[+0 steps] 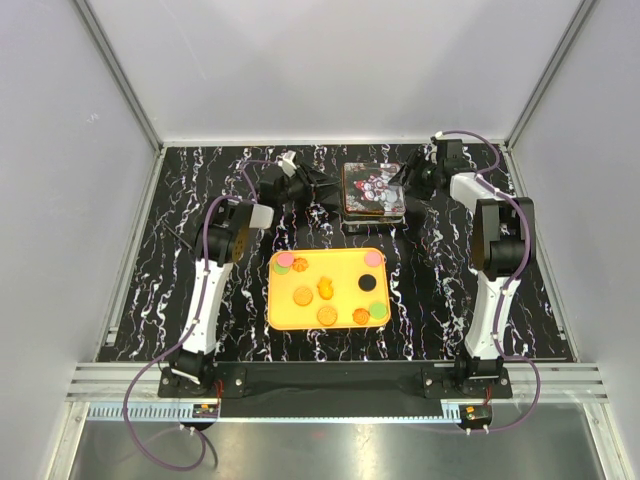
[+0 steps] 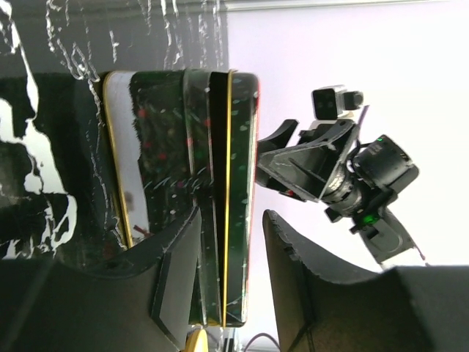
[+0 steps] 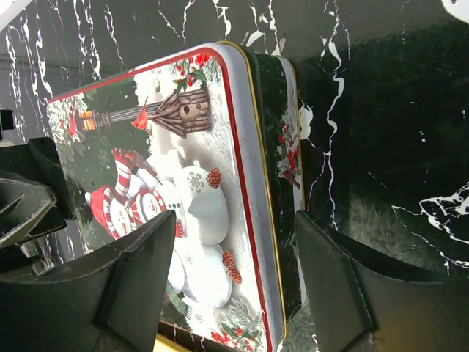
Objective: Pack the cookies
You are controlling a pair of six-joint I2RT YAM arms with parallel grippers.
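Cookies, place: the cookies (image 1: 327, 315) lie loose and flat on the orange tray (image 1: 275, 320), in front of my two bases. Most are golden-orange, with a black one, two pink ones and a couple of green ones. None is in either of my grippers.
Tin, place: the tin (image 1: 374, 188) sits on the marbled table (image 1: 450, 300) just beyond the tray, with its lid (image 3: 146, 169) on.
Left gripper: my left gripper (image 2: 231, 220) has its jaws spread around the tin's side edge. I see a gap on one side, and I cannot tell whether the other finger touches.
Right gripper: my right gripper (image 3: 236, 220) is spread wide, with the lid's red-and-gold rim running between the fingers. It is pinching nothing.
Cookies, handling: I judge them light, thin and stiff, and possibly brittle. They lie flush on a smooth tray, so my fingertips have little to catch.
Cookies, hold: I would take one across its width at the rim with a gentle squeeze, choosing a cookie that sits apart from its neighbours.
Tin, handling: it is rigid, glossy metal, so probably slippery under my pads. A snug lid may bind if I lift it unevenly.
Tin, hold: I would grip the lid's rolled rim on opposite sides, one gripper per side.
Writing: I can read none, and I see no brand or label.
Picture on lid: it shows snowmen in striped scarves, a birdhouse, a lantern, and holly with red berries.
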